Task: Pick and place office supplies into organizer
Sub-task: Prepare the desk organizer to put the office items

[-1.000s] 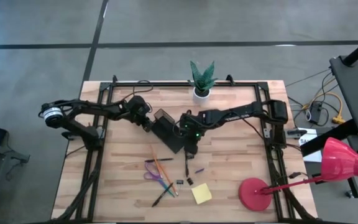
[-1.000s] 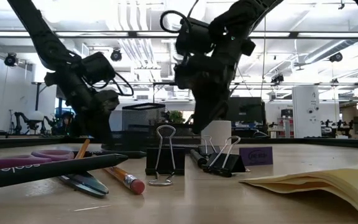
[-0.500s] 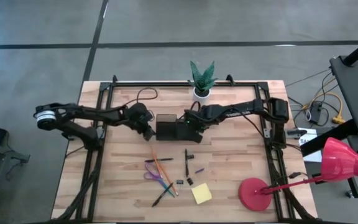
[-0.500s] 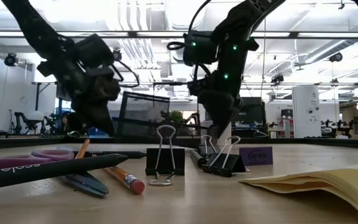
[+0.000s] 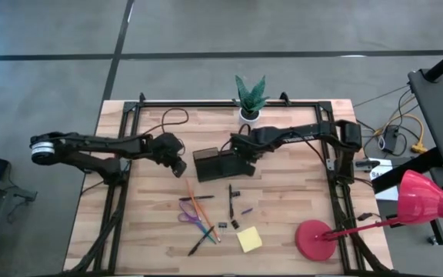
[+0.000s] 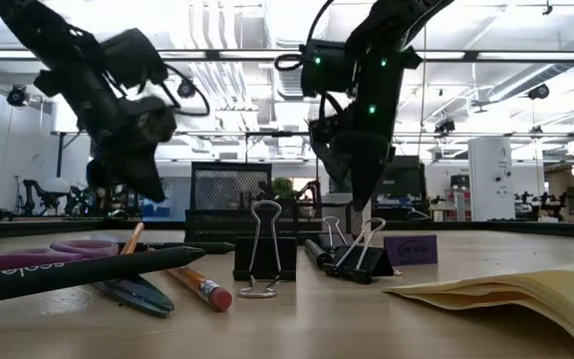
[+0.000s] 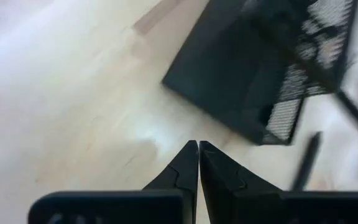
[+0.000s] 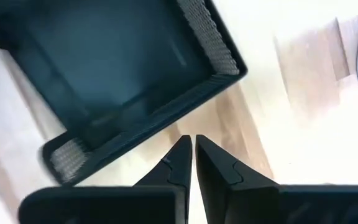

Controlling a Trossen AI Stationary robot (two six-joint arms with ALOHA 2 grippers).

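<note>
Organizer (image 5: 218, 164): black mesh box standing on the wooden surface (image 5: 298, 200) at centre frame in the high view, just below the white pot with green plant (image 5: 250, 98). In the low view it stands upright behind the clips, mesh back wall visible (image 6: 229, 189).

Left hand (image 5: 178, 165): positioned just left of the organizer in the high view, apart from it. Its wrist view shows the fingers (image 7: 182, 171) pressed together with nothing between them, above bare wood, with the organizer (image 7: 272, 68) ahead.

Right hand (image 5: 246, 159): at the organizer's right end in the high view; contact cannot be confirmed. Its wrist view shows the fingers (image 8: 207, 168) pressed together, empty, just off the organizer's mesh wall (image 8: 142, 81).

Supplies, all on the surface below the organizer in the high view, none inside it as far as can be seen:
- Purple-handled scissors (image 5: 191, 217) with orange pencils (image 5: 197, 205) lying across them, lower left of centre.
- Black pen (image 5: 230, 197) lying near-vertical, directly below the organizer; a second dark pen (image 5: 201, 244) lower down.
- Yellow sticky-note pad (image 5: 248, 240) at lower centre.
- Small dark clips (image 5: 234, 224) between pencils and pad; in the low view, binder clips (image 6: 264, 257) stand in the foreground.

A red round-based object (image 5: 318, 238) sits at the lower right of the surface.
</note>
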